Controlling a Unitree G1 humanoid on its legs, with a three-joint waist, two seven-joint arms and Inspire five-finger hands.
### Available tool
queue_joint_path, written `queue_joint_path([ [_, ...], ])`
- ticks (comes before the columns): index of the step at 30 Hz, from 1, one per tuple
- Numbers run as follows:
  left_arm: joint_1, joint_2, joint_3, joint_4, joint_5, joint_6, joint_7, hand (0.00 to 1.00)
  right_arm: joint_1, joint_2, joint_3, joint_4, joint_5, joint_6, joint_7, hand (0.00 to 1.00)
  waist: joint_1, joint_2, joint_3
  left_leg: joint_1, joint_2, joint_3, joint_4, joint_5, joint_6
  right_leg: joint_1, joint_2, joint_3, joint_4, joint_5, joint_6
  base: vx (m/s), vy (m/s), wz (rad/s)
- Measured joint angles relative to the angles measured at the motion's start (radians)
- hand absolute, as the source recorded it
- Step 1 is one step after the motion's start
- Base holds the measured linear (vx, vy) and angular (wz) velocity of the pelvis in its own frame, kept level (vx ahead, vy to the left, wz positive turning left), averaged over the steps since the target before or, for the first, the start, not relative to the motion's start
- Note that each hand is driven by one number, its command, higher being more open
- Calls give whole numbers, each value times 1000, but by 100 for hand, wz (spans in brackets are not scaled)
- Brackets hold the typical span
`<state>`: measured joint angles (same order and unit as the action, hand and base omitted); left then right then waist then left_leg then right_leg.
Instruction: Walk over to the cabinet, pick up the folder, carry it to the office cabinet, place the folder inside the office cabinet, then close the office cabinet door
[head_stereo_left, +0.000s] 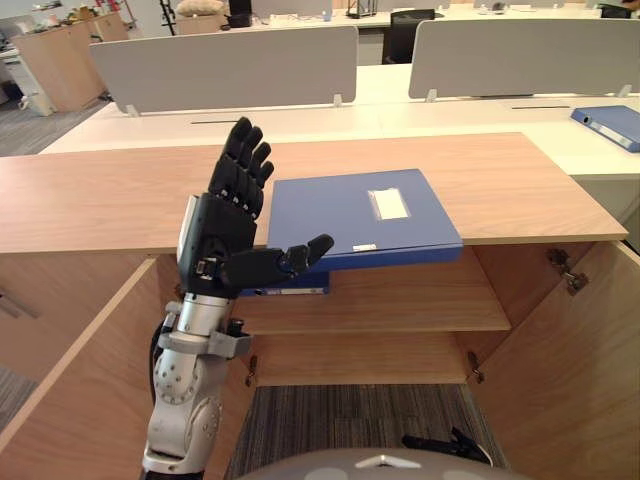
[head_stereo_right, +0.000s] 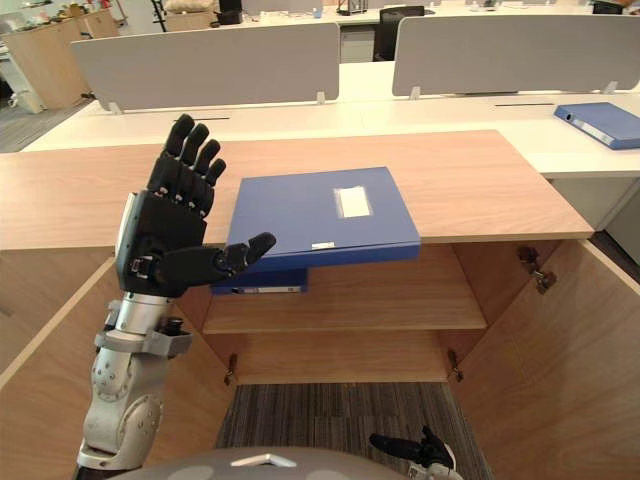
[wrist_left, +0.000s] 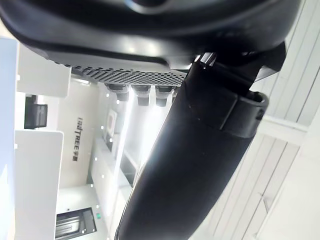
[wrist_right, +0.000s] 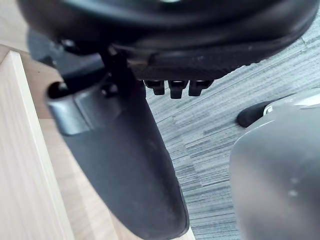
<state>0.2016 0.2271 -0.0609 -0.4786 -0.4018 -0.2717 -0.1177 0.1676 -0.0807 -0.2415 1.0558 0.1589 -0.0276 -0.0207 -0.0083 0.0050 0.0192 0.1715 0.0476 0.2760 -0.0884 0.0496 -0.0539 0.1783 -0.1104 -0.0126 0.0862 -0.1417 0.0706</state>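
Folder (head_stereo_left: 360, 215) lies flat on cabinet surface (head_stereo_left: 100, 190), overhanging front edge; left hand (head_stereo_left: 215, 235) open, upright just beside it; right hand (head_stereo_right: 410, 447) open, low.

Your left hand (head_stereo_left: 222, 238) is matt black, with ridged, segmented fingers (head_stereo_left: 243, 160) and a pale grey side panel (head_stereo_left: 187, 232) (perforated on the palm), on a rounded silver-grey arm (head_stereo_left: 185, 395) dotted with dark fasteners.
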Motion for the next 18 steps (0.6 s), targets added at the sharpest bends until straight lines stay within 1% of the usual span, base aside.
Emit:
queue_joint_path([
  [4,-42,47,-31,15,110,0,28,100,1,-7,15,16,0,0,0,100,-3,1,-3,4,5,15,0,0,0,-3,5,18,-2,7,-3,-34,-11,-14],
  [6,-77,88,-85,27,198,0,45,100,1,-13,29,25,0,1,0,100,-6,0,-7,5,5,16,-4,1,0,-4,5,20,-2,9,-2,-61,-12,-3],
  [10,-114,136,-160,51,332,0,48,100,0,-17,36,28,0,1,-1,100,-13,3,-12,6,4,18,-5,3,0,-6,4,24,-4,10,-1,-47,-8,-2],
  [13,-144,162,-197,77,441,0,74,100,1,-26,40,36,1,1,-6,100,-23,8,-16,6,4,18,-5,5,0,-7,5,25,-4,12,-1,-42,-15,-1],
  [18,-188,164,-238,92,585,0,120,100,0,-38,67,55,1,1,-17,100,-27,9,-16,5,4,17,-4,6,1,-7,5,26,-5,12,-1,-15,-6,0],
])
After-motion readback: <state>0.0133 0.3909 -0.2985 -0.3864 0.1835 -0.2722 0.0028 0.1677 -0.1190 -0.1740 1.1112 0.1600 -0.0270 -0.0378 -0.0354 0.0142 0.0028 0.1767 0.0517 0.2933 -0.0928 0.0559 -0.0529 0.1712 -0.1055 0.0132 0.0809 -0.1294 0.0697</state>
